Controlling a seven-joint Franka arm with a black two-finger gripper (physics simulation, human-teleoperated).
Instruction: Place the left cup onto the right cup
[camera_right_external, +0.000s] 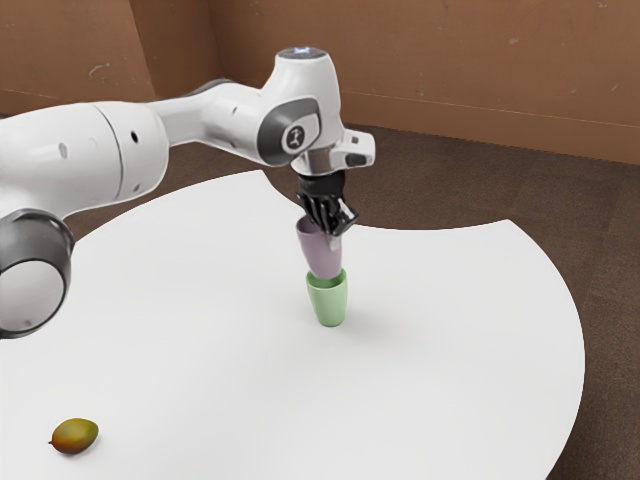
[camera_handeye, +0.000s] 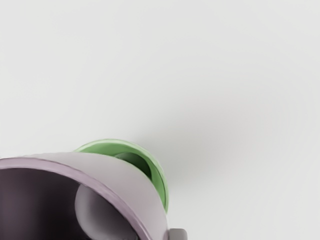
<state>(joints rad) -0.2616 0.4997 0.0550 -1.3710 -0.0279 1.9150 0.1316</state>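
In the exterior view, the white arm reaches in from the left and poises its black two-finger gripper (camera_right_external: 333, 222) over the middle of the round white table (camera_right_external: 450, 330). The fingers are pinched narrowly on the rim of a pale purple tapered cup (camera_right_external: 320, 252), one inside the mouth and one outside, as far as can be told. The purple cup leans a little toward the exterior view's left, and its base already sits inside the mouth of a light green tapered cup (camera_right_external: 328, 300) that stands upright on the table. A small orange-green mango-like fruit (camera_right_external: 74, 435) lies well apart, near the table's front edge. In the wrist view, the purple cup (camera_handeye: 110, 170) looms just under the hand, its dark interior open to the camera. The green cup (camera_handeye: 159, 175) peeks out from behind it as a crescent of rim, so the two are not quite concentric over the white table (camera_handeye: 200, 75). The placement looks nearly done. To finish well, the arm should straighten the purple cup until its axis matches the green one, then lower it gently until it seats. Only then should the fingers part, followed by a straight upward lift so the rim is not dragged and the stack is not tipped.
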